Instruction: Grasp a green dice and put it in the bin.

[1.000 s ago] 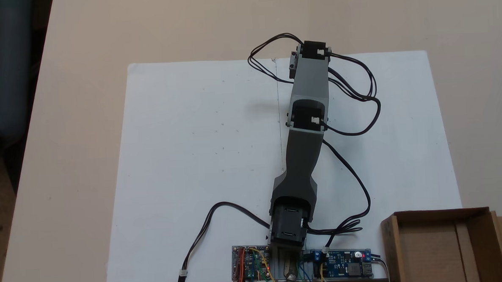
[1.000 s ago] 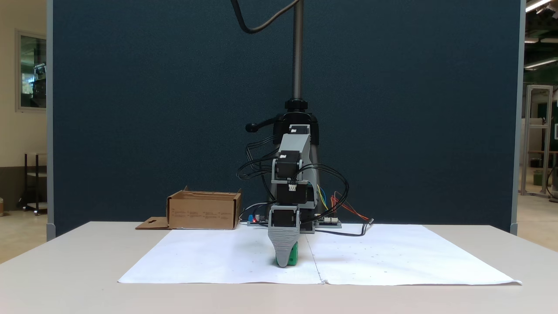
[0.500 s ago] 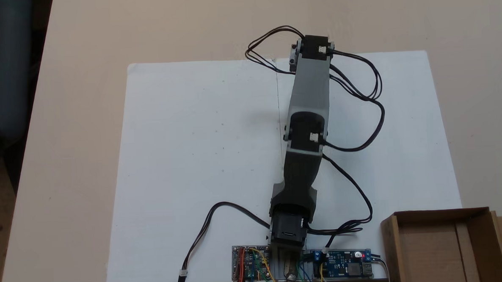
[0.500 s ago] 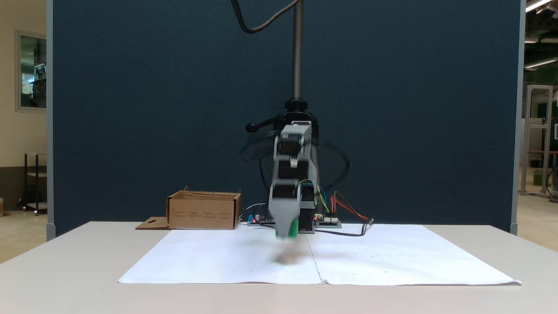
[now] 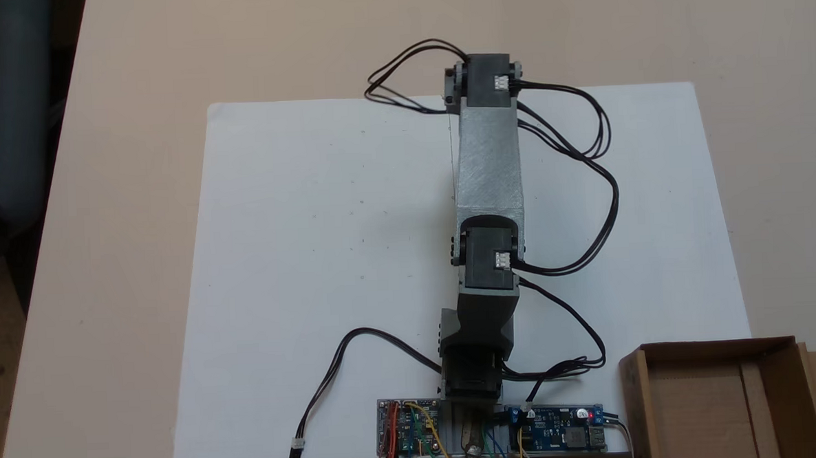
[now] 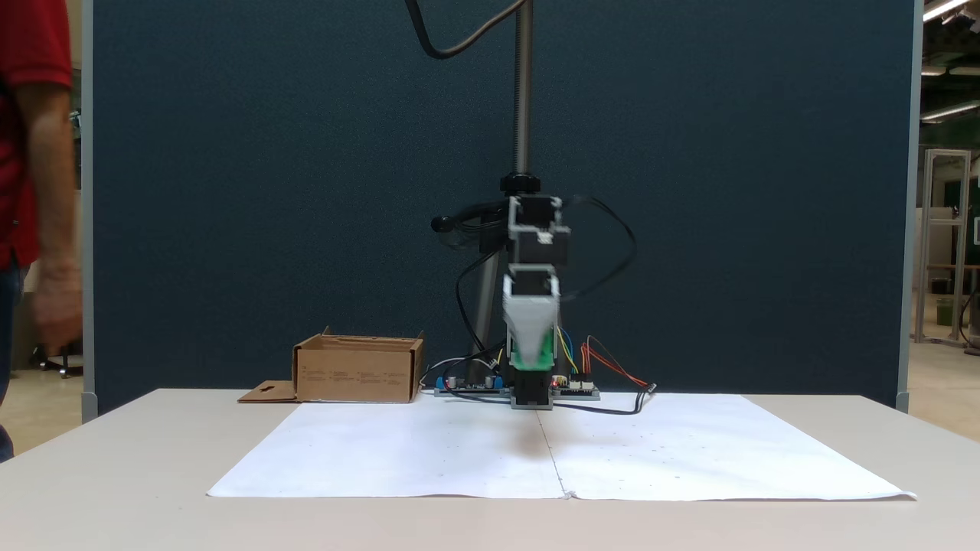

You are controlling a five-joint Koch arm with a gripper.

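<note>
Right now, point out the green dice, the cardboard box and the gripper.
green dice (image 6: 534, 356): a fixed view, its visible green face between the jaws.
cardboard box (image 6: 357, 376): a fixed view, its front wall.
gripper (image 6: 533, 360): a fixed view, at its fingertips.

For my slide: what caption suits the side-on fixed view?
Gripper lifts green dice above white paper; cardboard bin waits.

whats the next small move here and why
Probably swing the arm toward the cardboard box, keeping the grip closed. In a fixed view the gripper is up off the white paper with the green dice showing at its tip, so the pickup looks done. The box sits off to the left in that view, and it holds no dice in a fixed view.
</note>
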